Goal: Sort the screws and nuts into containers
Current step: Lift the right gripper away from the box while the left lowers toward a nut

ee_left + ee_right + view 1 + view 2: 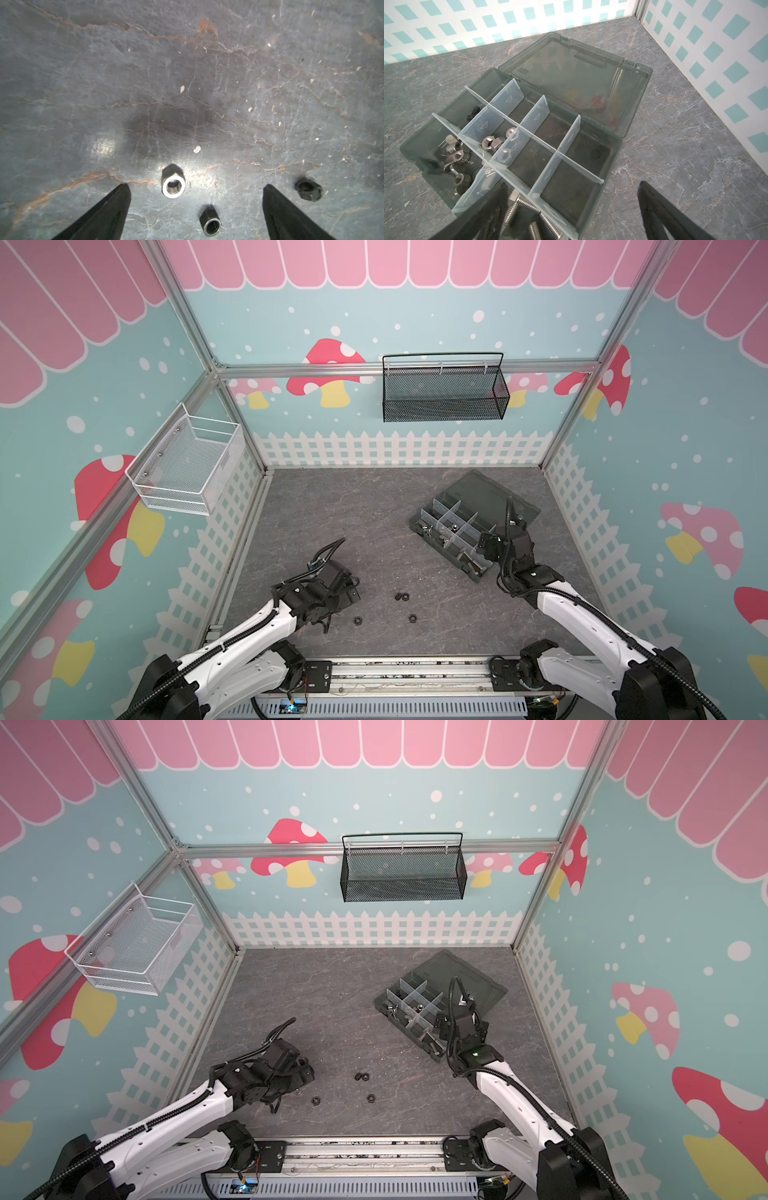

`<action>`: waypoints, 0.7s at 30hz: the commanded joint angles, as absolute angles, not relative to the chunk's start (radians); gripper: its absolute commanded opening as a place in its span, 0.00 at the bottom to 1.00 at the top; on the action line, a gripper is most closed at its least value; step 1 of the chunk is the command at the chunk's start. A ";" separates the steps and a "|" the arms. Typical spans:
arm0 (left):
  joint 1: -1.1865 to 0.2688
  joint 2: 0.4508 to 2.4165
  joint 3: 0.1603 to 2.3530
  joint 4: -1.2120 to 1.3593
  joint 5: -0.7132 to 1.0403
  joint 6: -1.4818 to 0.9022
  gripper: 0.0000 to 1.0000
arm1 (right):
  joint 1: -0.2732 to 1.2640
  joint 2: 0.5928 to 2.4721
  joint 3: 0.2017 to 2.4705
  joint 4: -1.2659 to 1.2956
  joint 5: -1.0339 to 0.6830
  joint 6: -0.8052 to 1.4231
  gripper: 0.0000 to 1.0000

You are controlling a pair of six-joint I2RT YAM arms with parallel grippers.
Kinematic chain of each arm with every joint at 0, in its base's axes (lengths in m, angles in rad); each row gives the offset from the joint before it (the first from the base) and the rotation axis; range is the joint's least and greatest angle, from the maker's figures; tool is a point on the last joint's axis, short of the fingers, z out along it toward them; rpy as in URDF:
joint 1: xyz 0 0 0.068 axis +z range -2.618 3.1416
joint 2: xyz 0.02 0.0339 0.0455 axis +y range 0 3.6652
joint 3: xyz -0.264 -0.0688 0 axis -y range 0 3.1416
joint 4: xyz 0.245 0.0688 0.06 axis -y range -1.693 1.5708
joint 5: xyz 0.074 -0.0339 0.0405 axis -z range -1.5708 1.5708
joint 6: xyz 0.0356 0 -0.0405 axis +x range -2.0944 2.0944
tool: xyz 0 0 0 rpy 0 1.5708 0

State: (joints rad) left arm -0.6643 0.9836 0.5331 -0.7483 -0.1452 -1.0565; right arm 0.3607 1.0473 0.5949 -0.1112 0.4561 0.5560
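The containers are the compartments of a dark grey-green organizer box [417,526] with its lid [581,83] lying open, at the table's right. Inside it lie silver screws [521,209], one black screw [473,113], silver hex nuts [492,143] and wing nuts [456,158]. My right gripper [573,183] hangs open and empty over the box's near corner. Black nuts [401,596] lie loose near the table's front middle. My left gripper [196,185] stands open low over the table. A silver nut [173,185] and a dark nut [210,223] lie between its fingers, a black nut [309,190] just outside.
A black mesh basket [444,393] hangs on the back wall and a white wire basket [187,472] on the left wall. Two more black nuts [358,620] [412,617] lie near the front. A metal rail [407,672] runs along the table's front edge.
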 commanded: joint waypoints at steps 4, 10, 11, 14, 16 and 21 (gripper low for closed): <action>-0.707 1.064 0.582 -0.795 -0.150 -1.068 1.00 | 0.359 1.031 0.577 -0.091 0.477 0.579 0.98; -0.709 1.120 0.598 -0.793 -0.152 -1.052 0.96 | 0.359 1.032 0.576 -0.095 0.483 0.592 0.98; -0.709 1.128 0.598 -0.789 -0.151 -1.052 0.95 | 0.359 1.034 0.577 -0.096 0.484 0.593 0.98; -0.709 1.154 0.597 -0.770 -0.127 -1.040 0.91 | 0.359 1.040 0.584 -0.102 0.489 0.597 0.98; -0.710 1.175 0.596 -0.767 -0.122 -1.032 0.90 | 0.359 1.043 0.587 -0.105 0.492 0.598 0.98; -0.707 1.229 0.594 -0.765 -0.120 -1.018 0.80 | 0.359 1.048 0.586 -0.109 0.492 0.608 0.98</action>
